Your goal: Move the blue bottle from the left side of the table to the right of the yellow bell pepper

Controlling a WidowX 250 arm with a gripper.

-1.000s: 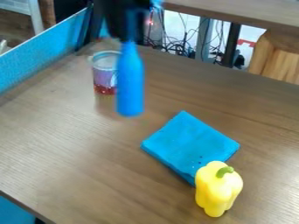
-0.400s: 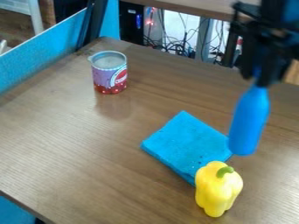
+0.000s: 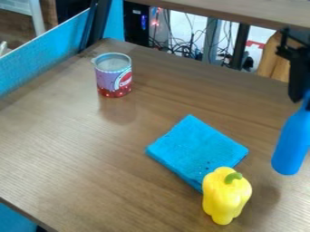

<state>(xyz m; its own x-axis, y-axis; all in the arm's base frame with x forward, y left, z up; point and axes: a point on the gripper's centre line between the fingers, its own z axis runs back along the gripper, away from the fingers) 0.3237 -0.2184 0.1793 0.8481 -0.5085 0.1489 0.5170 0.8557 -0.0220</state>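
— What does your black 2-finger gripper (image 3: 302, 97) hold?
— It is closed on the slim blue bottle (image 3: 292, 146), which hangs tilted above the brown wooden table (image 3: 66, 145), at the view's right edge.

We looked through one fixed camera, set above the table (image 3: 72, 136) and tilted down at a slant, facing across it towards the cables (image 3: 192, 50) beyond its far edge. We were fairly near, so the table ran past the right side of our view, while its far left corner lay inside
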